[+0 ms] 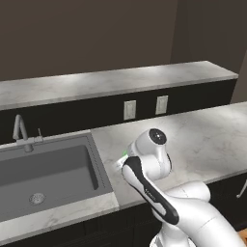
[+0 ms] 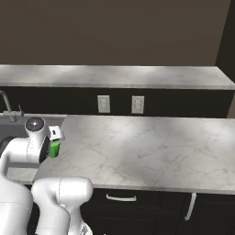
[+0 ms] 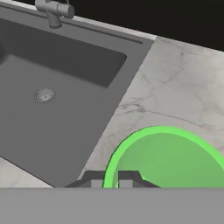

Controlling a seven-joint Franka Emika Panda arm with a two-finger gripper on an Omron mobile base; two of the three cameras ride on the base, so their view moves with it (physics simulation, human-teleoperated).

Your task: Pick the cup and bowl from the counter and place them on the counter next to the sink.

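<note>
Nearest the lens in the hand view, gripper (image 3: 111,179) pinched shut on the rim of the cup (image 3: 168,159), one dark fingertip (image 3: 93,178) outside the bright green wall and the other just inside it. Looked straight down into the cup's open mouth, green interior bare. From the right base view, caught the cup (image 2: 54,149) as a small green sliver just beside the white wrist, over the counter (image 2: 151,147) near its left edge; whether resting on the stone or lifted a little, could not tell. From the left base view, saw only a glint of green (image 1: 125,156) behind the arm's upper joint.

Just beyond the cup, marbled white-grey stone, then the lip of the sink (image 3: 65,100) right beside it. Dark grey basin, round drain (image 3: 44,95) on its floor. Faucet (image 3: 54,9) at the far rim of the basin, curved metal neck seen in the left base view (image 1: 20,131).

Farther back, two pale wall outlets (image 1: 130,109) on the dark strip behind the counter, and above them a raised marbled ledge (image 1: 111,79) along the wall.
</note>
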